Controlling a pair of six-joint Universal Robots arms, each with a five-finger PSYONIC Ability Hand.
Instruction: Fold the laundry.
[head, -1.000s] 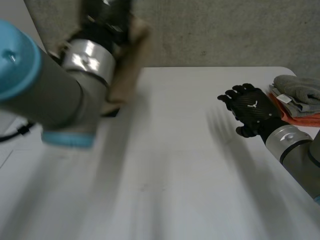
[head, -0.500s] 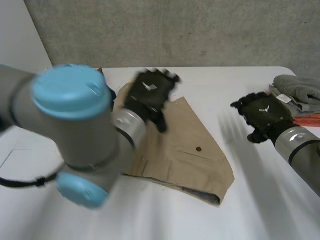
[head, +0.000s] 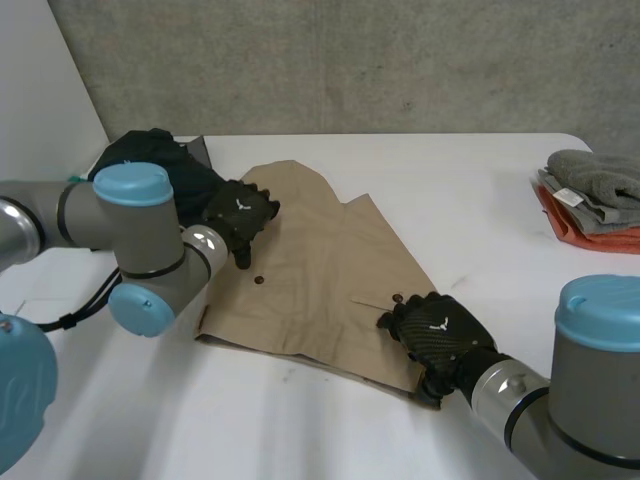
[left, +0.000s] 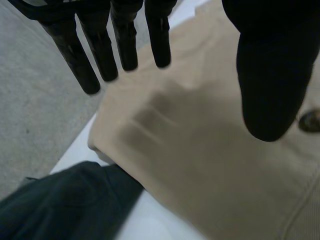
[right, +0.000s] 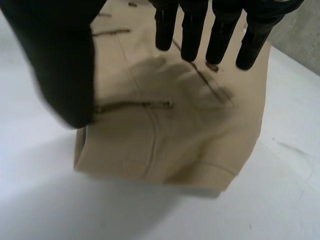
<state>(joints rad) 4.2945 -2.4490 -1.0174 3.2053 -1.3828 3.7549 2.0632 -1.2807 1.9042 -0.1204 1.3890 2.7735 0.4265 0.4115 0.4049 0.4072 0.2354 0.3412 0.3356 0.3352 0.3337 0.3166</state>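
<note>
A pair of tan shorts (head: 330, 270) lies flat and folded in the middle of the white table (head: 480, 200), a dark button (head: 259, 280) showing near its left side. My left hand (head: 238, 212) hovers open over the shorts' far left part; in the left wrist view its straight fingers (left: 125, 40) spread above the tan cloth (left: 200, 165). My right hand (head: 435, 333) rests open at the shorts' near right corner. Its fingers (right: 195, 30) reach straight over the waistband corner (right: 175, 135), holding nothing.
A dark garment (head: 150, 155) lies bunched at the far left beside the shorts, seen again past my left fingertips (left: 65, 205). A folded stack of a grey towel (head: 595, 180) on an orange cloth (head: 600, 238) sits at the table's right edge.
The left arm swung the tan shorts down onto the table and let go. The right hand came from the far right to the shorts' near right corner.
</note>
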